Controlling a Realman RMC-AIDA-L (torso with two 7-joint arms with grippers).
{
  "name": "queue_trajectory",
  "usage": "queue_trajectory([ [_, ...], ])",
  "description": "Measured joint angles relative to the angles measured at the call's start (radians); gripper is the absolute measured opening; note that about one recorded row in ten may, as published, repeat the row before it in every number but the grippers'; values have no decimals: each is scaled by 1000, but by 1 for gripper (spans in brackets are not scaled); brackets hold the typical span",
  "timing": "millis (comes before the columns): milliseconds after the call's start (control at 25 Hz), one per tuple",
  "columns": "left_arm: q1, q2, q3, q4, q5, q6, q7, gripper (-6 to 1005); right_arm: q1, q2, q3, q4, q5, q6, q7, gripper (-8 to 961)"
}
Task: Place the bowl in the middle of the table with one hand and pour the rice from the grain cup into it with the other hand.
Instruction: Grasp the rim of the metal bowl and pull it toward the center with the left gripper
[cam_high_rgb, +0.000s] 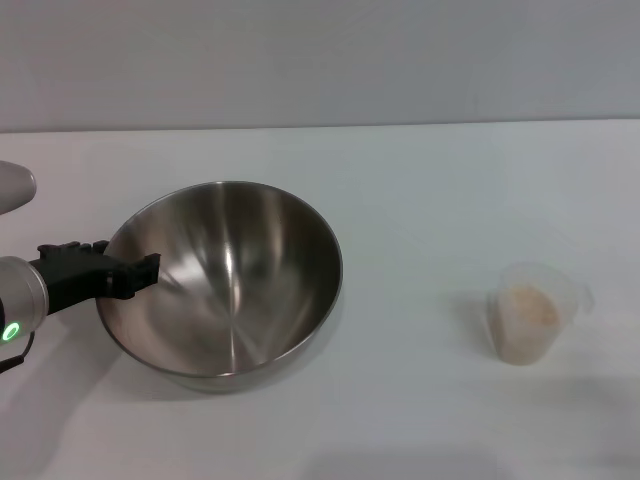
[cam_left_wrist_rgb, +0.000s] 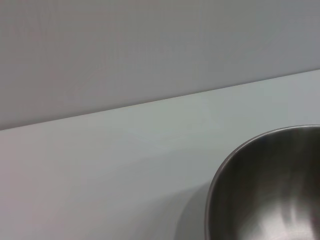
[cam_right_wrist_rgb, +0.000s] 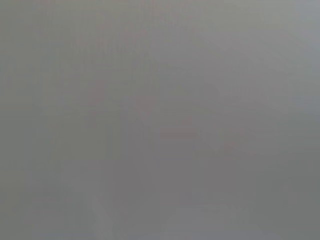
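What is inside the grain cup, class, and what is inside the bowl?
The grain cup holds pale rice. The bowl shows only bare steel; the left gripper covers a little of its rim.

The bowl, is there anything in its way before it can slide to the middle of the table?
Nothing visible blocks it. The bowl sits left of centre with the left gripper at its rim, and the table beside it toward the middle is bare. The grain cup holding rice stands apart, far to the right.
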Motion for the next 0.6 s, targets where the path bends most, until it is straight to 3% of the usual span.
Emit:
queue_trajectory([
  [240, 0, 0, -1, -1, 0, -1, 0, 710, 0, 0, 0, 0, 1, 0, 0, 822],
  [440, -5, 1, -1, 1, 0, -1, 1, 500, 0, 0, 0, 0, 1, 0, 0, 822],
  [600, -9, 1, 0, 2, 13, -10, 1, 467, 0, 0, 0, 0, 1, 0, 0, 823],
])
